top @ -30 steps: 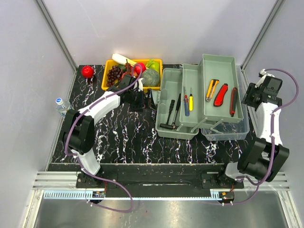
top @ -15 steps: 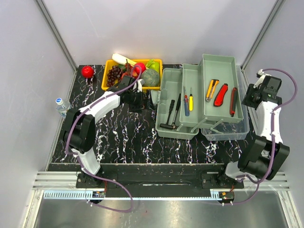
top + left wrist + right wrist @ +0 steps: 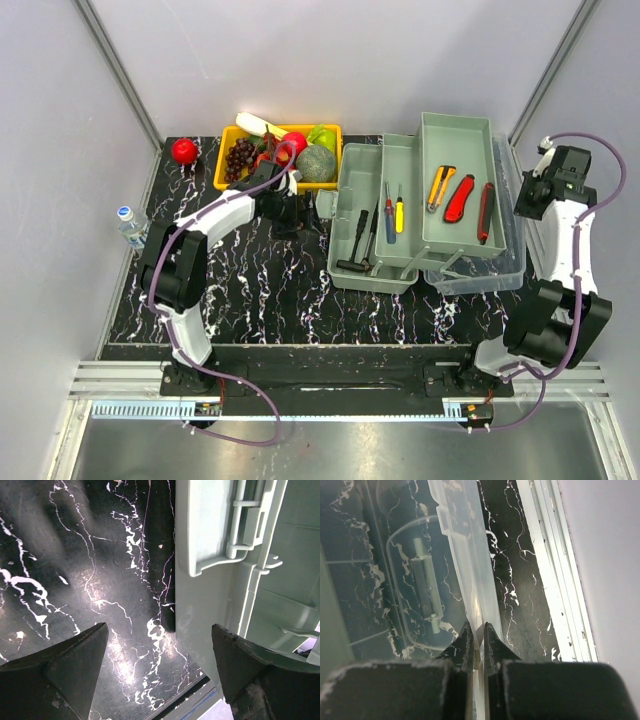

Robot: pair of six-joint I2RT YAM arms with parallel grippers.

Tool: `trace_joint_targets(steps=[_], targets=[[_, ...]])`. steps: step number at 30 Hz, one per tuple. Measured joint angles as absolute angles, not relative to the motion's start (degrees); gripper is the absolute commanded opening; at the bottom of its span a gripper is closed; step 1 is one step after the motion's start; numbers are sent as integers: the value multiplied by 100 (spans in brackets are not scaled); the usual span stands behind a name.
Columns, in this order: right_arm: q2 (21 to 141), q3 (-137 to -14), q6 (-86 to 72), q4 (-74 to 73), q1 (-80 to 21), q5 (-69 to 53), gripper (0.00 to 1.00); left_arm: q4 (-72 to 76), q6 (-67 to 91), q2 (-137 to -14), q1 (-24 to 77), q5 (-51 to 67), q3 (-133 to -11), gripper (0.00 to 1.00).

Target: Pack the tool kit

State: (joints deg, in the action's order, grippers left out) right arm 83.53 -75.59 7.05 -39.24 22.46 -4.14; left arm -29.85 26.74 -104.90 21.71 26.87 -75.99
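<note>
The toolbox (image 3: 352,195) stands open at the far right of the table (image 3: 260,290), hand tools (image 3: 461,198) lying in its trays; the right gripper (image 3: 479,630) is pinched tight on the rim of its clear lid (image 3: 465,555); the left gripper (image 3: 159,630) hangs spread wide, the box's outer wall beside its jaws.

The top camera looks down over the whole black marbled counter (image 3: 260,290). Each wrist camera peers closely at one side of the grey-green plastic toolbox (image 3: 352,195).
</note>
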Motion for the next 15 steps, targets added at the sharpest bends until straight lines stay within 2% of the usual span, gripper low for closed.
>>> trace_joint_targets(steps=[15], targets=[[8661, -8711, 716, -4803, 1525, 642, 0, -2961, 3002, -11089, 2493, 2593, -8208, 81]])
